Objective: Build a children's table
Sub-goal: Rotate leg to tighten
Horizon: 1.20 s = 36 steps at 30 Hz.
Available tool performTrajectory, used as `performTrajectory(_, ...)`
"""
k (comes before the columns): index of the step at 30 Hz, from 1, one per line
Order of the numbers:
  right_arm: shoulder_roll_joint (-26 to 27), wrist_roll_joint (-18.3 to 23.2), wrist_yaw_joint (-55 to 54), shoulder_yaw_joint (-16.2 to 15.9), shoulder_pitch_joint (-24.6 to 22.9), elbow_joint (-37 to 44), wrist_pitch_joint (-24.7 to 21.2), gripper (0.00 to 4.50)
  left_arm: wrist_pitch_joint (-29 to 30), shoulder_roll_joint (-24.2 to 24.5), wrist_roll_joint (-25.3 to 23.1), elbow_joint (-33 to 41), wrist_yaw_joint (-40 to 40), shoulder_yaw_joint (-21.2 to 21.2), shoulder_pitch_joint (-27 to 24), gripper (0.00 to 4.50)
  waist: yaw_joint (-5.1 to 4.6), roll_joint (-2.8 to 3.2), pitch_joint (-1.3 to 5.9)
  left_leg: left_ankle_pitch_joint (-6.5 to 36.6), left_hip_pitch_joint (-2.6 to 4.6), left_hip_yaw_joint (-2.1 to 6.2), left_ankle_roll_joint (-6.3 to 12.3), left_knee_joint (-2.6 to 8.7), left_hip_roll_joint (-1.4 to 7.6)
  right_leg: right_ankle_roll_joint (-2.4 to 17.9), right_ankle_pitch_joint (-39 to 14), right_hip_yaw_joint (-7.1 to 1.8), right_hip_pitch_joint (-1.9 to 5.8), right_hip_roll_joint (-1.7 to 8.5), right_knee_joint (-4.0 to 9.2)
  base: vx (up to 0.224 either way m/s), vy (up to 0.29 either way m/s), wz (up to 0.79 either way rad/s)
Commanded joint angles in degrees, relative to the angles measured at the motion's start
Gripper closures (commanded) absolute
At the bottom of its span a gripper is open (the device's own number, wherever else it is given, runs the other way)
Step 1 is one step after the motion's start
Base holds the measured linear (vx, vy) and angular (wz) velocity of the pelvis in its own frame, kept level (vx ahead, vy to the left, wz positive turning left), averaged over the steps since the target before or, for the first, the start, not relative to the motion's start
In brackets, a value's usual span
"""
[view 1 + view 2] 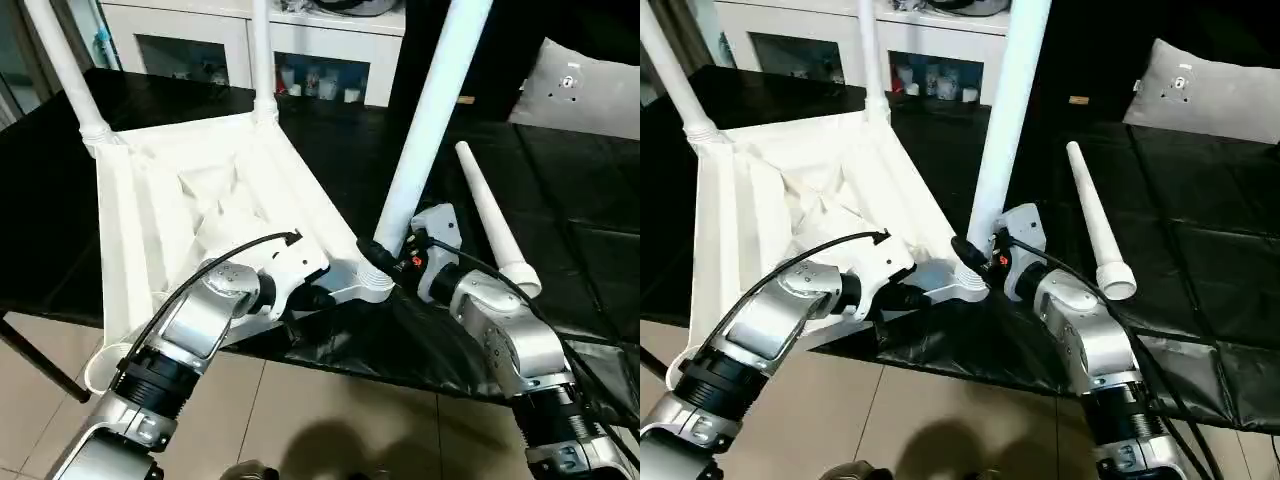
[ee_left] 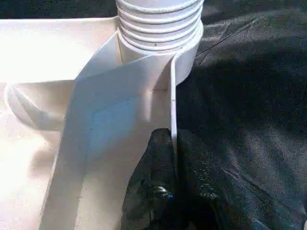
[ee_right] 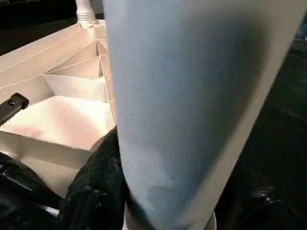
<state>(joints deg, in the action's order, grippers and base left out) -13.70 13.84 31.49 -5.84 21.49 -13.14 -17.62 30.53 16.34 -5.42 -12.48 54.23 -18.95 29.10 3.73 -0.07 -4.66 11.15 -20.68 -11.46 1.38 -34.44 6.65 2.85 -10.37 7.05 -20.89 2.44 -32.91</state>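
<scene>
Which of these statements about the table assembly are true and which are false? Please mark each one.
1. The tabletop lies with its ribbed underside up. True.
2. All four legs stand in sockets. False: three stand in corners; the loose leg lies on the black surface.
3. The right gripper is around the near-right leg, close to its base. True.
4. The left gripper is wide open above the tabletop. False: it is shut on the tabletop's edge wall near the corner socket.
5. A white cabinet stands behind the work. True.
</scene>
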Motion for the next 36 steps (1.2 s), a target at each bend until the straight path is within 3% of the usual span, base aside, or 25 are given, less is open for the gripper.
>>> performTrajectory(1, -0.49, -1.72, -0.93, -0.17, -2.38, -5.28, -2.59, 1.9, -2.88, -0.06, 1.12, 2.02, -0.33, 1.15, 2.42, 4.5, 0.13, 0.56, 2.33, 27.84, 2.09, 5.83, -3.37, 4.92, 8.37, 3.17, -36.76, -5.39, 0.13, 10.46, 7.33, 0.0, 0.0, 0.0)
performTrajectory(3, -0.78, -1.64, -0.67, 0.09, -2.7, -4.85, -2.05, 1.69, -3.08, 0.13, 1.34, 1.89, -0.55, 1.16, 2.47, 4.5, 0.25, 0.48, 2.42, 27.06, 2.04, 5.7, -3.1, 4.82, 8.42, 3.2, -36.66, -5.59, 0.17, 10.68, 7.53, 0.0, 0.0, 0.0)
performTrajectory(5, -1.09, -1.38, -0.27, 0.34, -3.38, -3.87, -1.81, 1.54, -3.17, 0.21, 1.49, 2.01, -0.64, 1.17, 2.32, 4.5, 0.36, 0.68, 2.56, 24.75, 1.45, 5.68, -2.75, 5.29, 8.73, 4.11, -32.22, -5.65, 0.6, 10.41, 6.8, 0.0, 0.0, 0.0)
performTrajectory(7, -1.42, -1.12, 0.13, 0.57, -3.99, -3.01, -1.65, 1.39, -3.27, 0.25, 1.62, 2.04, -0.72, 1.19, 2.23, 4.5, 0.59, 0.81, 2.68, 24.16, 1.62, 5.46, -3.01, 5.42, 8.94, 5.05, -28.82, -5.88, 0.41, 10.23, 6.34, 0.0, 0.0, 0.0)
performTrajectory(10, -2.15, -0.71, 0.98, 1.04, -5.0, -1.82, -0.91, 1.1, -3.65, 0.26, 1.78, 1.56, -0.76, 1.3, 2.3, 4.5, 1.33, 0.73, 3.04, 20.06, 0.98, 5.07, -2.2, 5.27, 8.98, 6.96, -23.04, -6.29, 1.07, 10.79, 5.75, 0.0, 0.0, 0.0)
performTrajectory(15, -5.46, 1.36, 6.34, 2.92, -8.56, 1.74, 3.63, 0.63, -6.92, 0.73, 2.62, -1.65, -0.03, 1.96, 3.42, 4.5, 2.19, 0.67, 3.66, 12.41, 0.26, 4.57, 0.9, 4.83, 8.85, 8.46, -13.32, -6.08, 1.89, 10.51, 4.47, 0.0, 0.0, 0.0)
performTrajectory(19, -7.61, 2.47, 10.62, 3.71, -9.65, 2.76, 6.83, 0.26, -8.93, 1.07, 3.12, -3.23, 1.07, 1.83, 3.7, 4.5, 2.33, 0.58, 4.04, 7.93, -0.37, 4.42, 3.99, 4.27, 8.58, 9.37, -7.31, -5.64, 2.14, 10.14, 3.68, 0.0, 0.0, 0.0)
performTrajectory(21, -9.76, 3.2, 13.58, 4.44, -10.03, 3.23, 8.05, 0.09, -12.17, 1.82, 3.43, -4.67, 3.08, 1.15, 4.11, 4.5, 2.33, 0.75, 4.01, 8.29, -0.2, 4.34, 5.09, 4.12, 8.56, 9.43, -8.32, -5.42, 1.94, 10.02, 3.97, 0.0, 0.0, 0.0)
performTrajectory(27, -13.44, 4.04, 19.27, 5.16, -8.64, 2.55, 10.3, 0.03, -20.51, 3.71, 3.45, -8.44, 9.47, -1.68, 5.22, 4.5, 3.02, 0.91, 4.04, 9.51, 0.35, 4.22, 4.76, 4.18, 8.81, 8.69, -11.09, -5.43, 1.69, 9.88, 4.18, 0.0, 0.0, 0.0)
performTrajectory(31, -14.78, 3.32, 23.26, 3.37, -6.81, 1.77, 11.59, 0.03, -24.98, 5.23, 2.34, -10.08, 13.99, -4.47, 5.82, 4.5, 3.76, 1.05, 4.14, 9.47, 0.68, 4.12, 4.02, 4.18, 9.04, 8.9, -11.13, -5.38, 1.43, 9.82, 3.92, 0.0, 0.0, 0.0)
performTrajectory(36, -15.25, 1.25, 25.43, 0.57, -5.82, 1.18, 13.27, 0.03, -26.39, 5.34, 2.34, -10.83, 15.91, -5.14, 6.48, 4.5, 4.88, 1.12, 4.62, 7.63, 0.72, 4.09, 3.31, 4.01, 9.37, 10.29, -6.33, -5.29, 1.45, 9.96, 2.87, 0.0, 0.0, 0.0)
